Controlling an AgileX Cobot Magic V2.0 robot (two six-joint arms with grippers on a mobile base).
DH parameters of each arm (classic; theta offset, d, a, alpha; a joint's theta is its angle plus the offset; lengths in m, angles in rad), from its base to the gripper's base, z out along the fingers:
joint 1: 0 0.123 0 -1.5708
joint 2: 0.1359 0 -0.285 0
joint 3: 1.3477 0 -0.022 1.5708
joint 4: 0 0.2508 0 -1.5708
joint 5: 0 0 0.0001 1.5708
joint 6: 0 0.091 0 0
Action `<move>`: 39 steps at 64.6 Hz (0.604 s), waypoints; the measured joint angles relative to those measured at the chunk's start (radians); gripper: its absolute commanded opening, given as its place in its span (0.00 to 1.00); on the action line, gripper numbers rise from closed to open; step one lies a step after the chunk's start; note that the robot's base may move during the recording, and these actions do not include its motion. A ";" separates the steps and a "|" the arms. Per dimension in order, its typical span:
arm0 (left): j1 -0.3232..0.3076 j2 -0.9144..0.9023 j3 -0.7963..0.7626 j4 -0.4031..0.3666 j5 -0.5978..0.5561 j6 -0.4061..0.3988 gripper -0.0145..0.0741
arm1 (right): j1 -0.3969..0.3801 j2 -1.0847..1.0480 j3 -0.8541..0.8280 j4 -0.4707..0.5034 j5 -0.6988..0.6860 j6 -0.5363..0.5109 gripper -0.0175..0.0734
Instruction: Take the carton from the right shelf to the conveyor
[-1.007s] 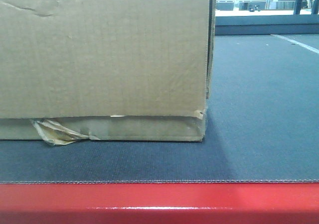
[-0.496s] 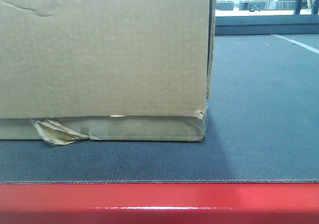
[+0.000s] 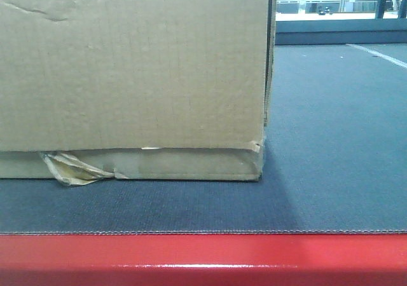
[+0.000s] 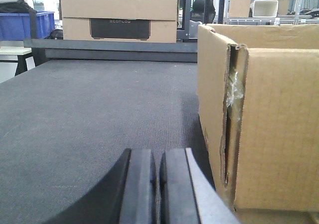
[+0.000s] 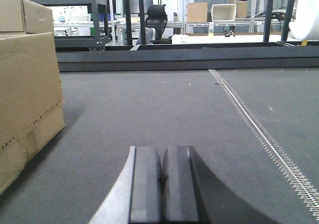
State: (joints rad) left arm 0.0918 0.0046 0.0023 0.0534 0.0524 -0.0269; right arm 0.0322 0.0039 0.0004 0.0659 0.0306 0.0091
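1. In the front view, the nearest thing is the glossy red edge of the conveyor, running across the whole bottom of the picture.
2. Behind that edge lies the dark grey textured belt, bare on the right.
3. The carton sits flat on the belt, a little back from the red edge, and fills the upper left of the front view; its right corner shows just right of centre.
4. A ragged wad of yellowish tape hangs at the carton's lower left, at the seam above its bottom flap, touching the belt.
5. In the left wrist view, the left gripper hovers low over the belt with its two dark pads pressed together and nothing between them.
6. The carton stands just to the right of that gripper, apart from it, with a split corner seam and a scrap of clear tape in the gap.
7. Far across the belt in that view sit a second cardboard box with a dark label and a blue bin at the left.
8. In the right wrist view, the right gripper is likewise clenched on nothing, low over the belt.
9. The carton is to its left, well apart.
10. A stitched belt seam runs away on the right, and racks and a black office chair stand beyond.
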 measured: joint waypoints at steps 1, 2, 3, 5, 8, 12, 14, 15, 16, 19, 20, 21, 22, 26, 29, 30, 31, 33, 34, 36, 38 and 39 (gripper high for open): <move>0.000 0.000 0.000 0.000 0.000 0.000 0.19 | 0.000 0.000 0.000 0.000 0.000 0.000 0.12; 0.000 0.000 0.000 0.000 0.000 0.000 0.19 | 0.000 0.000 0.000 0.000 0.000 0.000 0.12; 0.000 0.000 0.000 0.000 0.000 0.000 0.19 | 0.000 0.000 0.000 0.000 0.000 0.000 0.12; 0.000 0.000 0.000 0.000 0.000 0.000 0.19 | 0.000 0.000 0.000 0.000 0.000 0.000 0.12; 0.000 0.000 0.000 0.000 0.000 0.000 0.19 | 0.000 0.000 0.000 0.000 0.000 0.000 0.12; 0.000 0.000 0.000 0.000 0.000 0.000 0.19 | 0.000 0.000 0.000 0.000 0.000 0.000 0.12; 0.000 0.000 0.000 0.000 0.000 0.000 0.19 | 0.000 0.000 0.000 0.000 0.000 0.000 0.12; 0.000 0.000 0.000 0.000 0.000 0.000 0.19 | 0.000 0.000 0.000 0.000 0.000 0.000 0.12; 0.000 0.000 0.000 0.000 0.000 0.000 0.19 | 0.000 0.000 0.000 0.000 0.000 0.000 0.12; 0.000 0.000 0.000 0.000 0.000 0.000 0.19 | 0.000 0.000 0.000 0.000 0.000 0.000 0.12; 0.000 0.000 0.000 0.000 0.000 0.000 0.19 | 0.000 0.000 0.000 0.000 0.000 0.000 0.12; 0.000 0.000 0.000 0.000 0.000 0.000 0.19 | 0.000 0.000 0.000 0.000 0.000 0.000 0.12; 0.000 0.000 0.000 0.000 0.000 0.000 0.19 | 0.000 0.000 0.000 0.000 0.000 0.000 0.12; 0.000 0.000 0.000 0.000 0.000 0.000 0.19 | 0.000 0.000 0.000 0.000 0.000 0.000 0.12; 0.000 0.000 0.000 0.000 0.000 0.000 0.19 | 0.000 0.000 0.000 0.000 0.000 0.000 0.12; 0.000 0.000 0.000 0.000 0.000 0.000 0.19 | 0.000 0.000 0.000 0.000 0.000 0.000 0.12; 0.000 0.000 0.000 0.000 0.000 0.000 0.19 | 0.000 0.000 0.000 0.000 0.000 0.000 0.12; 0.000 0.000 0.000 0.000 0.000 0.000 0.19 | 0.000 0.000 0.000 0.000 0.000 0.000 0.12; 0.000 0.000 0.000 0.000 0.000 0.000 0.19 | 0.000 0.000 0.000 0.000 0.000 0.000 0.12; 0.000 0.000 0.000 0.000 0.000 0.000 0.19 | 0.000 0.000 0.000 0.000 0.000 0.000 0.12; 0.000 0.000 0.000 0.000 0.000 0.000 0.19 | 0.000 0.000 0.000 0.000 0.000 0.000 0.12; 0.000 0.000 0.000 0.000 0.000 0.000 0.19 | 0.000 0.000 0.000 0.000 0.000 0.000 0.12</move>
State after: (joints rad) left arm 0.0918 0.0046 0.0023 0.0534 0.0524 -0.0269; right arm 0.0322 0.0039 0.0004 0.0659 0.0306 0.0091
